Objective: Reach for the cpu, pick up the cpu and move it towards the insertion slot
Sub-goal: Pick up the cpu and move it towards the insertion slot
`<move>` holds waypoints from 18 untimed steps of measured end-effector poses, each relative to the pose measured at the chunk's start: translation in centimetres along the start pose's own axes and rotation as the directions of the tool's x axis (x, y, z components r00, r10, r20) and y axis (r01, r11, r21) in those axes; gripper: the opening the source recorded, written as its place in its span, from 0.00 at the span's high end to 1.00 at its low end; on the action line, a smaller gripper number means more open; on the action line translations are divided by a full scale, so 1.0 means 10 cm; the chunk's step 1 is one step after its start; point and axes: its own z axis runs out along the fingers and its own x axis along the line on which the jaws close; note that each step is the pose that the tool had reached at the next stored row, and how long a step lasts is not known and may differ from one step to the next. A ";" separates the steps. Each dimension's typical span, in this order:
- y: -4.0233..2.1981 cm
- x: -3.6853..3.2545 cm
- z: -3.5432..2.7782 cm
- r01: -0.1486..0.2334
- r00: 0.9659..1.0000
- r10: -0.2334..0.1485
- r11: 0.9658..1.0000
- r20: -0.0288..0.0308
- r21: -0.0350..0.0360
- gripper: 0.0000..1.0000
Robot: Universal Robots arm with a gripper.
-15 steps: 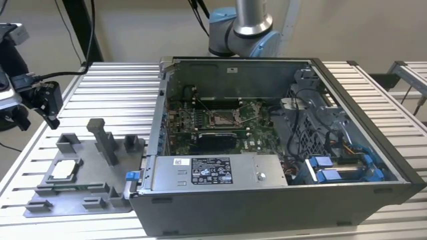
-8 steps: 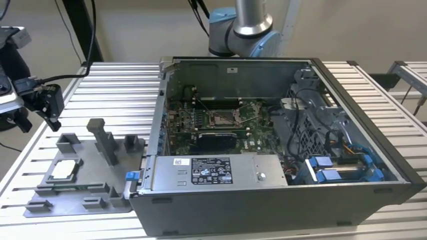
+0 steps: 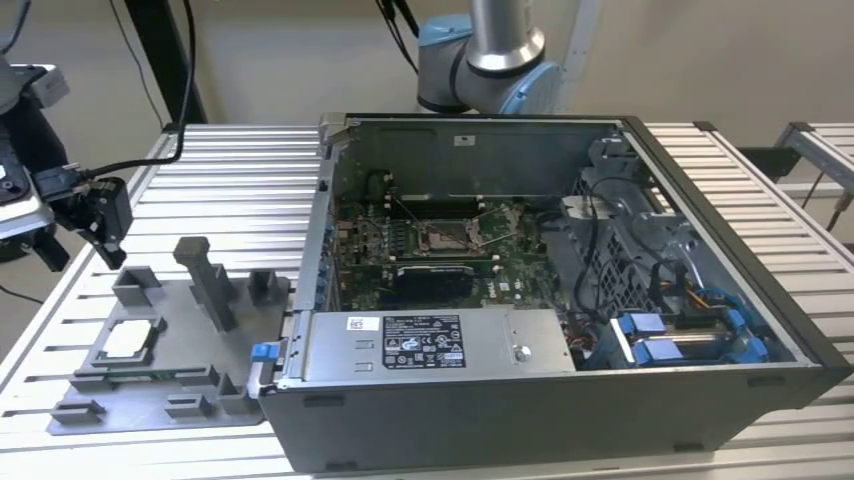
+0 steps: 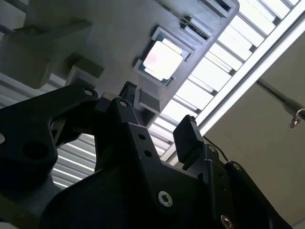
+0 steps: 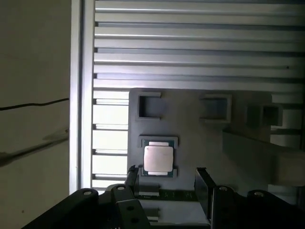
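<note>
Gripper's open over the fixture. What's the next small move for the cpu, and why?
Probably a short, straight descent toward the cpu. In the first wrist view it lies flat in its recess in the grey fixture, untouched, and the open gripper has one finger to each side of it, so it looks roughly lined up.
</note>
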 end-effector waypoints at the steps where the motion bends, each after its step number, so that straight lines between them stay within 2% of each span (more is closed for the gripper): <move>1: 0.000 0.000 0.011 -0.001 1.000 0.001 1.000 0.000 0.000 0.00; 18: -0.002 0.000 0.175 -0.004 1.000 0.004 1.000 0.000 0.003 0.00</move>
